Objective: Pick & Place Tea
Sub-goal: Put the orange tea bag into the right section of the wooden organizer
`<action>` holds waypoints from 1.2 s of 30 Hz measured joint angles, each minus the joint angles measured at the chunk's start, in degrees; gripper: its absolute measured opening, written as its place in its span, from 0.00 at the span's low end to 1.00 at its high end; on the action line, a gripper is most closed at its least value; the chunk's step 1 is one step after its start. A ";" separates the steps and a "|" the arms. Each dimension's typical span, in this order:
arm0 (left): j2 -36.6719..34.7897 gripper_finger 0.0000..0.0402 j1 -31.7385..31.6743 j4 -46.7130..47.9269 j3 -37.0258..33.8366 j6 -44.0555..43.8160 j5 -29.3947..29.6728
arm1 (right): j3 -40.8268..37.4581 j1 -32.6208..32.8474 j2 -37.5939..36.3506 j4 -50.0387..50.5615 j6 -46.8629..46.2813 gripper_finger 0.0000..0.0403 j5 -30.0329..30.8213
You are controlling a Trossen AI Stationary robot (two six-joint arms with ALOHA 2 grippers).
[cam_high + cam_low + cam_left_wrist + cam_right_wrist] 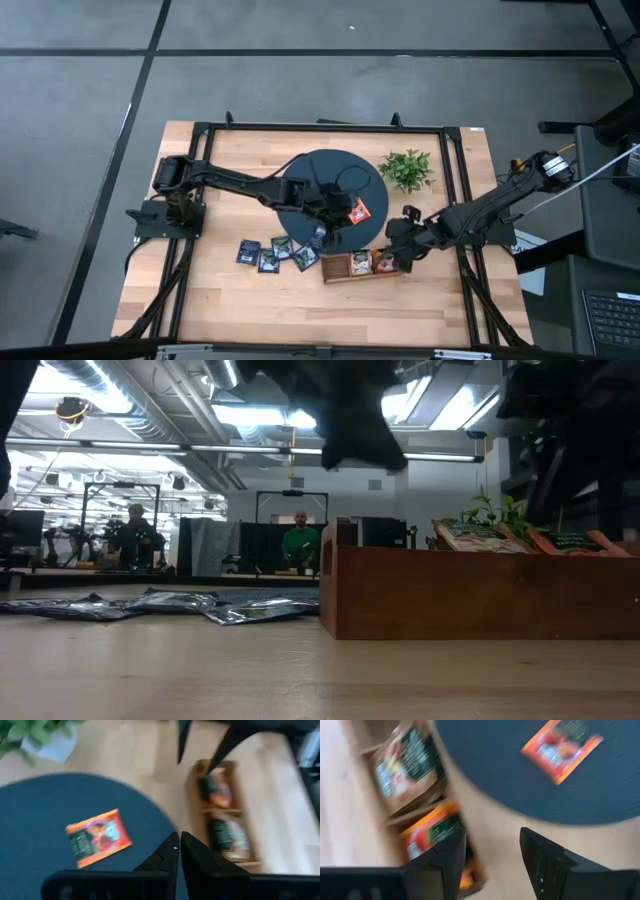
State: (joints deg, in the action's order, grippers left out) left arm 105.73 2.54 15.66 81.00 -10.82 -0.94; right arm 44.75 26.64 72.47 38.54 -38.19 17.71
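Tea sachets lie in three places. One orange-red sachet (360,210) (97,838) (562,747) lies flat on the round dark mat (320,175). Several dark navy sachets (275,253) (150,603) lie on the bare wood to the mat's near left. A beige sachet (407,765) and an orange one (432,832) sit in the wooden tray (360,266) (480,595). My left gripper (335,228) (177,845) is shut, holds nothing and hangs over the mat's near edge beside the orange sachet. My right gripper (405,245) (492,845) is open over the tray's right end.
A small green plant (407,168) (500,515) stands beyond the tray, on the mat's right. A black frame (450,180) runs around the work area. People show in the room behind the table (300,545). Bare wood lies toward the near edge (300,310).
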 joint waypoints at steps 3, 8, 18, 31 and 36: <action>2.26 0.02 -2.11 -0.31 -0.01 -0.42 0.04 | 0.07 -2.26 0.00 -1.21 2.75 0.47 2.71; 6.48 0.01 -5.84 -2.06 -0.01 -0.13 0.14 | 0.09 -7.06 0.00 -2.00 4.30 0.47 3.64; 13.70 0.01 -8.32 -7.27 -0.01 1.54 0.27 | -1.58 -16.44 0.00 -4.48 6.89 0.47 -1.70; 19.61 0.01 -8.17 -5.84 0.34 3.22 9.68 | -8.45 -25.37 0.00 -18.41 7.23 0.47 -13.49; 19.78 0.01 -8.06 -6.04 0.32 3.07 10.10 | -10.85 -28.97 0.00 -21.32 5.20 0.47 -17.32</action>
State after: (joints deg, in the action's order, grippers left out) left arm 125.51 -5.52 9.61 81.32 -7.75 9.16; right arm 33.90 -2.33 72.47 17.21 -32.99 0.39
